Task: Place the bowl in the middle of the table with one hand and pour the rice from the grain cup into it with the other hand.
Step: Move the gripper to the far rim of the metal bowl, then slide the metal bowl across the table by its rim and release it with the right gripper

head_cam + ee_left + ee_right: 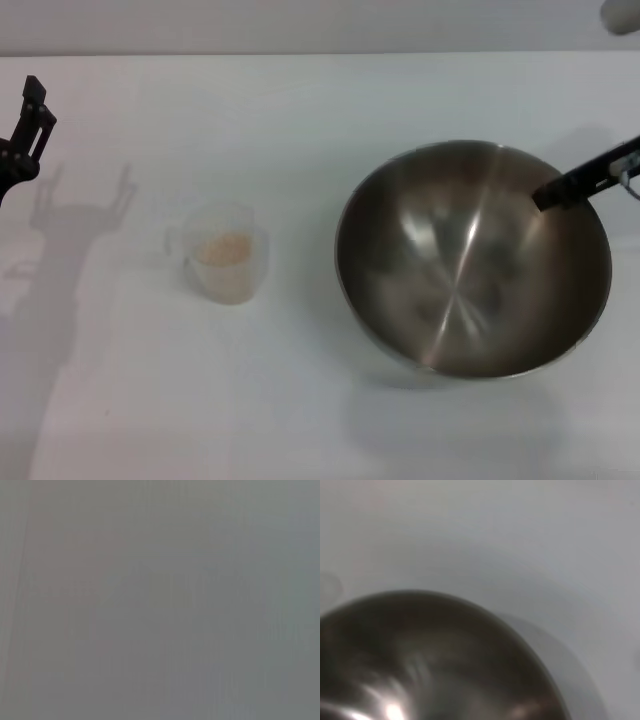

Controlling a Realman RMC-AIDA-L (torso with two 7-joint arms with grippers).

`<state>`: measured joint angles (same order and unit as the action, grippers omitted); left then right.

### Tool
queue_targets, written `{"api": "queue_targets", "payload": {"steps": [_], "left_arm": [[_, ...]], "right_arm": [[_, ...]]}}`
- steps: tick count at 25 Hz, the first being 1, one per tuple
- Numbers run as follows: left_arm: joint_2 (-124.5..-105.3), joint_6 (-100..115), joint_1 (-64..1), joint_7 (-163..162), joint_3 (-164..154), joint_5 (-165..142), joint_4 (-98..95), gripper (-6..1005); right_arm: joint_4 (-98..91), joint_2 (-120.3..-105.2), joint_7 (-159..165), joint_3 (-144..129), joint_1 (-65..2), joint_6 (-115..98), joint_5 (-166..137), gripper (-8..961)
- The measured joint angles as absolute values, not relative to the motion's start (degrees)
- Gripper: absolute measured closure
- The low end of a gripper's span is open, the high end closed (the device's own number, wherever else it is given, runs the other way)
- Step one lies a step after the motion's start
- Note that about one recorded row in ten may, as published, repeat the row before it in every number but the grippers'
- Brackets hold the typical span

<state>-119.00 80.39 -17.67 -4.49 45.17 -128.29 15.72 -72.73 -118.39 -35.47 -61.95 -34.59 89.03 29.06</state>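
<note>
Right end effector (548,196) on bowl (470,260) rim | grain cup (225,254) well apart

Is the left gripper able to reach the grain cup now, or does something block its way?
Probably yes. The left gripper is at the table's left edge, and only bare tabletop lies between it and the grain cup. The bowl sits on the cup's other side, with the right gripper at its rim.

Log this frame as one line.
right gripper: at bowl rim, right of centre | left gripper: far left, away from grain cup | rice: in cup | pour: not started
</note>
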Motion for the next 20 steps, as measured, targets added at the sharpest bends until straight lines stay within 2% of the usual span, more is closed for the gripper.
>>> {"api": "queue_targets", "payload": {"steps": [10, 20], "left_arm": [[-119.09, 80.3, -17.5, -4.5, 45.2, -128.6, 15.8, 162], [-119.09, 80.7, -17.5, -4.5, 45.2, -128.7, 16.1, 163]], "right_arm": [[-74.4, -118.06, -42.9, -57.3, -32.9, 90.8, 37.4, 950], [-72.5, -118.82, -46.3, -63.6, -33.4, 93.4, 40.8, 950]]}}
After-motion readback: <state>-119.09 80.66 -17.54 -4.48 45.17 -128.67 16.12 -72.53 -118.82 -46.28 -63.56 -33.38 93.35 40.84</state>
